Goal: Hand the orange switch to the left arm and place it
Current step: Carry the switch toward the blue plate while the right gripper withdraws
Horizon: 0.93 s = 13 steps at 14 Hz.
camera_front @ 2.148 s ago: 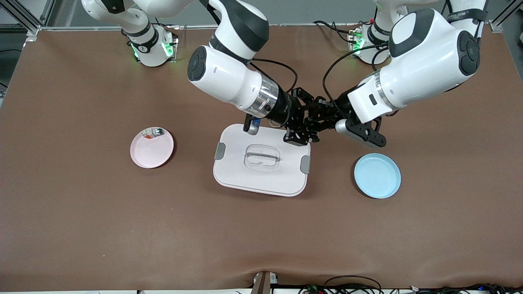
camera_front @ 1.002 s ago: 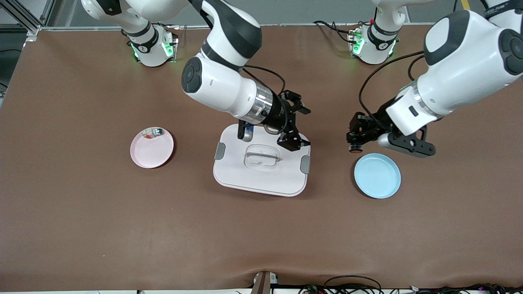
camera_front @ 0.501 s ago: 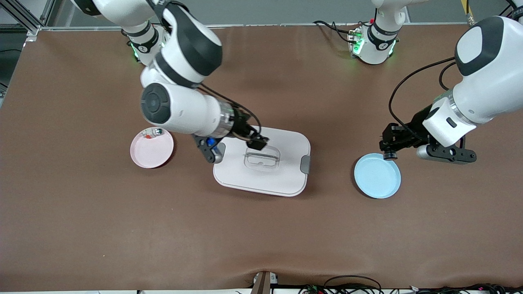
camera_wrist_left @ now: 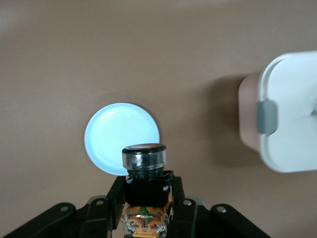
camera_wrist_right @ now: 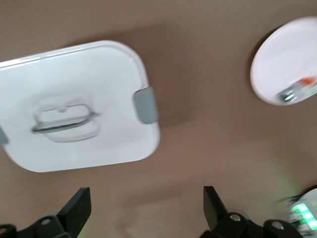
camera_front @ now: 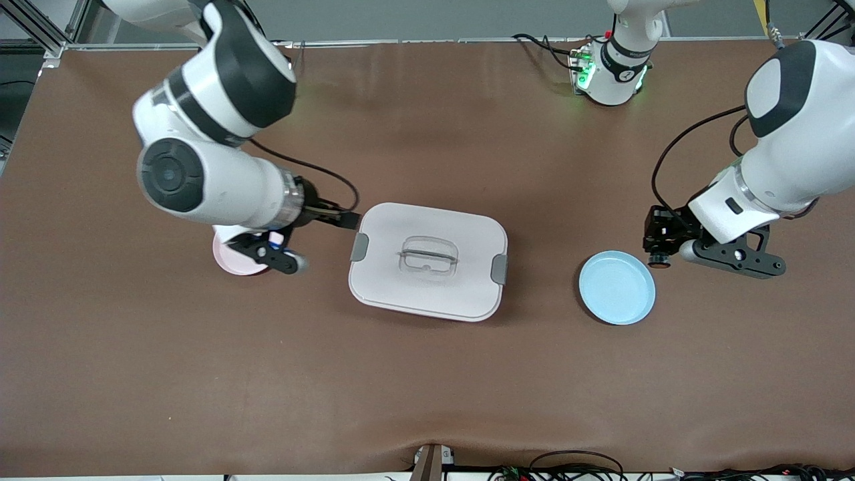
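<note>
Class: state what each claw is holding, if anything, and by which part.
The left claw is shut on the orange switch, gripping its black body below the round cap. The right claw is open, holding nothing.

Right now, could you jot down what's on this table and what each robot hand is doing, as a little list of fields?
Left gripper: shut on the orange switch, over bare table beside the blue plate
Right gripper: open, empty, above the table between the pink plate and the box
Box: lid on, mid-table between the two plates
Pink plate: holds a small green-capped component
Blue plate: empty
</note>
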{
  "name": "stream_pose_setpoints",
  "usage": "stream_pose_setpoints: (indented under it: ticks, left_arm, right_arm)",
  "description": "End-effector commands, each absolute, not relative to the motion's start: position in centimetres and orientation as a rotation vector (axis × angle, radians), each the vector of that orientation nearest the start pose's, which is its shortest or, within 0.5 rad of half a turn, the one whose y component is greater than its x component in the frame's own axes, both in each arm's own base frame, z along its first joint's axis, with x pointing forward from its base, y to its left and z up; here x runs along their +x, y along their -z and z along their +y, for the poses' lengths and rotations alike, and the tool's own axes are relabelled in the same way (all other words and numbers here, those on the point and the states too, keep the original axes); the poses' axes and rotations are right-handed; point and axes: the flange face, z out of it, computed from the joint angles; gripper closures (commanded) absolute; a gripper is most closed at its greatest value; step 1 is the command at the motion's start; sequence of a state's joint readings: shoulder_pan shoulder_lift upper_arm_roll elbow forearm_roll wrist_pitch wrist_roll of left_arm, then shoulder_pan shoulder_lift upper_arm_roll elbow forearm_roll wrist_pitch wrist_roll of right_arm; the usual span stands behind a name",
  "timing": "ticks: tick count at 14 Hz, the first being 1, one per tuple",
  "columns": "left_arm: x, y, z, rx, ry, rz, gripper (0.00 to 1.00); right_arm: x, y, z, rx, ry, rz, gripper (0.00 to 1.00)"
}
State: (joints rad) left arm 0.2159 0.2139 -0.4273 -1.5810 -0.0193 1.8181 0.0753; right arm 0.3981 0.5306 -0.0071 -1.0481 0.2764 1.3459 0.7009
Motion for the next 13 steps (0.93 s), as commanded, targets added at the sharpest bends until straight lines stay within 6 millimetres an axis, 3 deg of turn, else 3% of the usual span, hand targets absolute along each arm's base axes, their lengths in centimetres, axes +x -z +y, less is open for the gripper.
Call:
stream_pose_setpoints:
  ticks: [1,3,7,10,13]
  left_arm:
    - [61.2,-51.6,-11.0,-3.167,0.013,0.588,1.00]
    - [60.8,-51.3,-11.2,-3.157,-0.031,0.624,1.00]
    - [60.1,-51.2,-11.1,-3.108,-0.086,0.822,1.00]
    - [60.1,-50.8,-10.0,-3.012,-0.100,1.000,1.00]
    - [60.0,-49.6,-9.7,-2.955,-0.120,1.039,1.00]
  right_arm:
    - [61.7,-54.3,21.9,-3.018,-0.522,0.085,0.00]
    - [62.0,-55.8,16.8,-3.023,-0.519,-0.026,0.00]
    - [61.8,-57.3,9.1,-3.052,-0.560,-0.232,0.00]
    - [61.9,-57.5,6.0,-3.101,-0.585,-0.294,0.00]
    - [61.5,-57.3,5.2,-3.099,-0.634,-0.276,0.00]
